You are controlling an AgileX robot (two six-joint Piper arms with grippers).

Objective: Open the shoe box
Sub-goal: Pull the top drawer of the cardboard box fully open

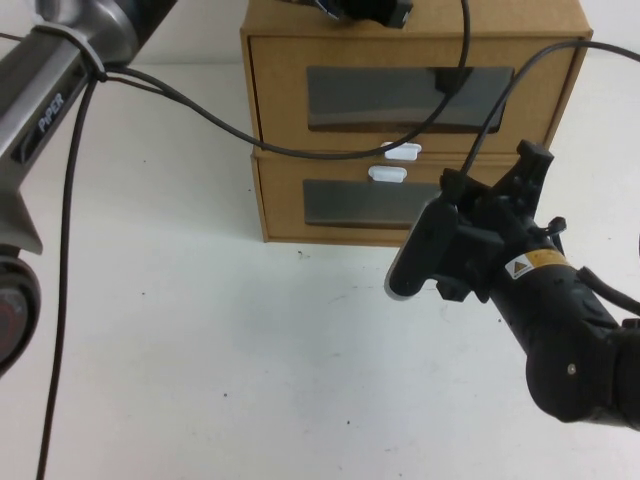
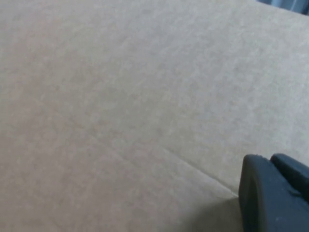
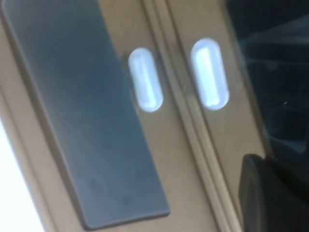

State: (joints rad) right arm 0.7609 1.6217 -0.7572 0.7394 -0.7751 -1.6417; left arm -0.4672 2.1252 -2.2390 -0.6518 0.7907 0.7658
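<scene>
Right gripper [image 1: 533, 156]: clenched, holding nothing, raised before the right end of the shoe box [image 1: 285, 60], a stack of two cardboard drawers. Whether it touches the cardboard face is not clear. The upper pull tab [image 1: 402, 151] and lower pull tab [image 1: 387, 173], both white, sit near it on its left, either side of the seam between the drawers. Left gripper [image 1: 372, 8] is over the box top; clenched or released, cannot tell. The box stands at the far side of the white table [image 1: 200, 350].

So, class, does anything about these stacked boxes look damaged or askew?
Nothing damaged or askew; both drawers sit shut. Black cables drape across the upper box's front. Left hand sits on its top; right hand, shut, is near the white handles.
</scene>
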